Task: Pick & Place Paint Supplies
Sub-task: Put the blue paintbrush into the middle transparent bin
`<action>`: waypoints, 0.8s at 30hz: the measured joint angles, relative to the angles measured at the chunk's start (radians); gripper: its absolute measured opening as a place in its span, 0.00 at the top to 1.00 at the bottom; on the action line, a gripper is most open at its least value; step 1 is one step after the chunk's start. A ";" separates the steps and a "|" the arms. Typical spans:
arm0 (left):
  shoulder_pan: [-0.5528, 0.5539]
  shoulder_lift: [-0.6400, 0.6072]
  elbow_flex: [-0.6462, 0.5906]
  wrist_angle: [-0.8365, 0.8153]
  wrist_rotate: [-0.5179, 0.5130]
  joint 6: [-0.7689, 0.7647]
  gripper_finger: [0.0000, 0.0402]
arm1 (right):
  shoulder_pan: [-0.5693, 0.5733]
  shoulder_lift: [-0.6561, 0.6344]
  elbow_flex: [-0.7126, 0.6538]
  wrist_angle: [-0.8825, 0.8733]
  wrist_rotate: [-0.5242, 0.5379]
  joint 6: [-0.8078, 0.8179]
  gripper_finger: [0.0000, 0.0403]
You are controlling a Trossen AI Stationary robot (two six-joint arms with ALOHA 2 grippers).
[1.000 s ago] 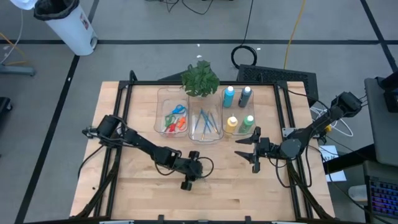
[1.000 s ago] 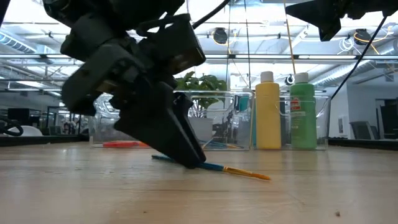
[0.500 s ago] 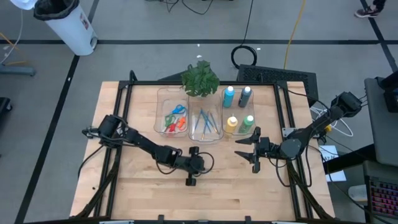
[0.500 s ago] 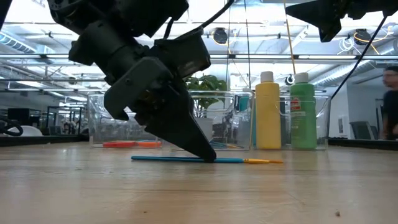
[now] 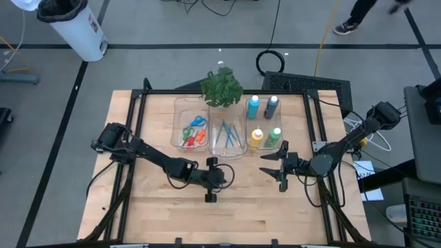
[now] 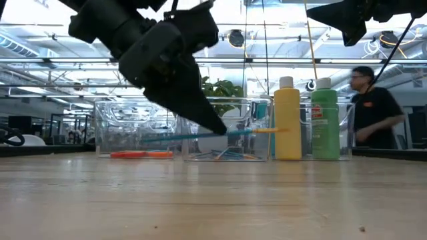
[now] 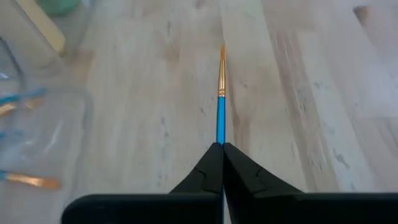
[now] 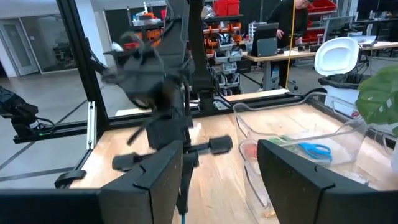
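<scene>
One blue brush (image 6: 200, 135) clamped level in the left fingers (image 7: 222, 163), clear of the table (image 6: 213, 200); right fingers (image 8: 214, 171) wide

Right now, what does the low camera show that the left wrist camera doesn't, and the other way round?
Only the low view shows a person in the room behind and that the brush is lifted off the table. Only the left wrist view shows the brush's shaft running straight out from between the shut fingers. Both show the left gripper holding the blue brush.
</scene>
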 joint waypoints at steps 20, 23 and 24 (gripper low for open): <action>0.000 -0.162 0.002 -0.008 -0.160 0.078 1.00 | -0.157 0.372 0.000 0.143 -0.267 -0.005 0.51; 0.000 -0.161 0.002 -0.016 -0.160 0.078 1.00 | -0.174 0.411 0.001 0.208 -0.296 -0.006 0.51; 0.000 -0.161 0.002 -0.016 -0.160 0.078 1.00 | -0.177 0.421 0.001 0.220 -0.305 -0.006 0.51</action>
